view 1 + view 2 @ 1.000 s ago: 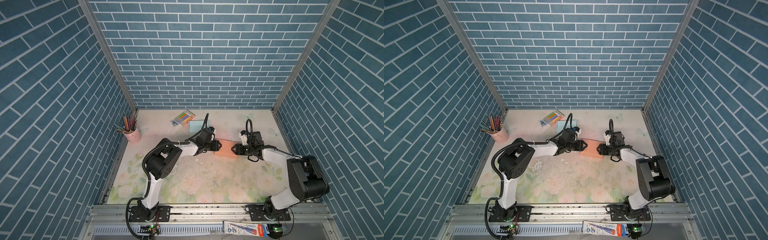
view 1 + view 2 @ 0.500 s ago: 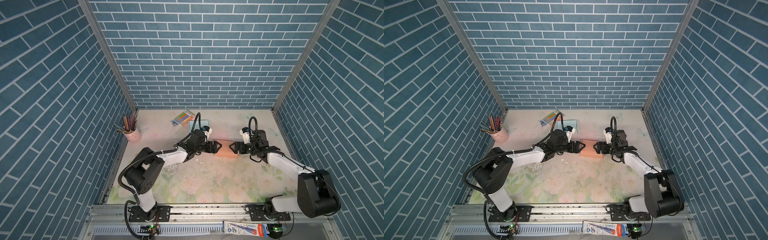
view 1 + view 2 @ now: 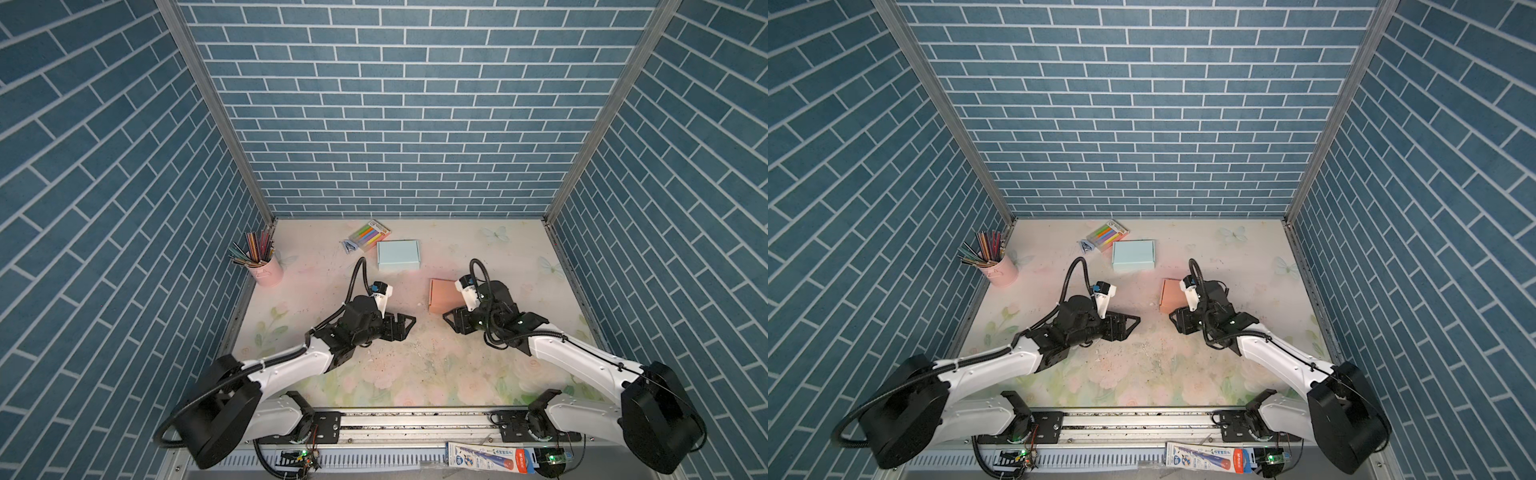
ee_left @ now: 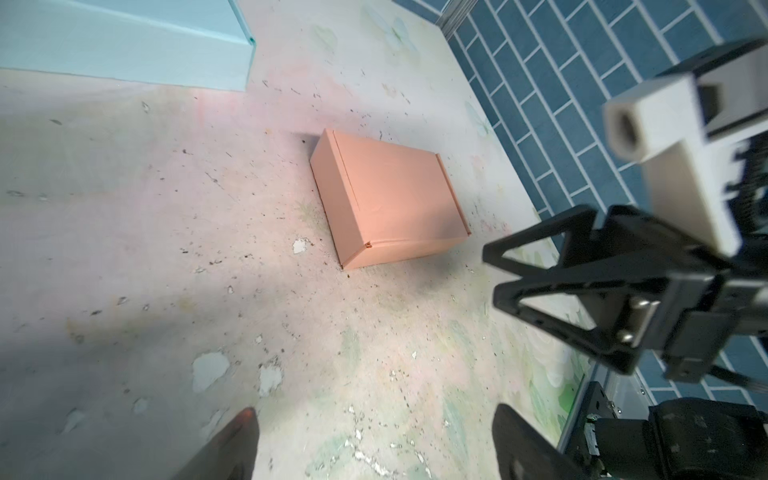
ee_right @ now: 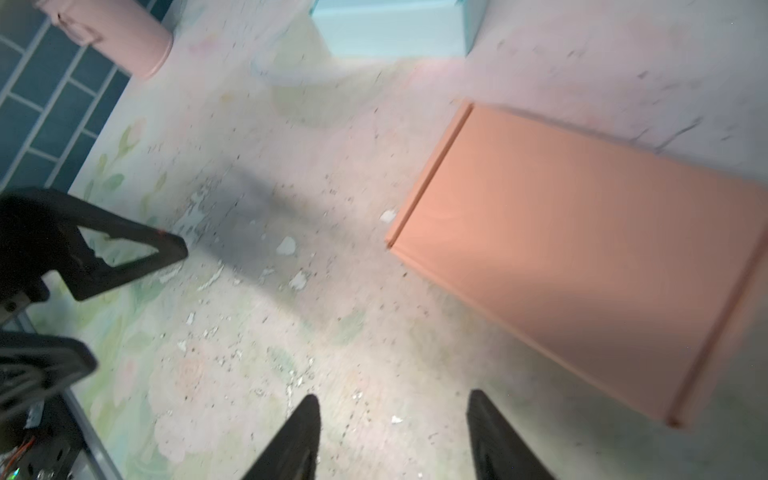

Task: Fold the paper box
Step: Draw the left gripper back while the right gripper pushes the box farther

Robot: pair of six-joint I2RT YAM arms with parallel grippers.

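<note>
Box sits closed, lid flat, on the bench, just right of ctr in both top views; no gripper holds it; L wrist view shows the box square, flaps tucked in.

R gripper is at the box's 6 o'clock, near its front corner but clear of it; jaws apart w/ only bare bench between; in R wrist view the box lies off to one side of the fingers.

L gripper is at the box's 8 o'clock, further off, tips pointing to 3 o'clock toward the R gripper; jaws wide apart, holding nothing; the two grippers face each other across a gap, not touching.

Blue box, also closed, at 11 o'clock from the box, near but apart; pens in a pack beyond it, at its far-left corner, touching or just beside, can't tell which; pink cup of pencils well off at 9–10 o'clock by the L wall.

Bench is scuffed, w/ white flecks around the grippers.
</note>
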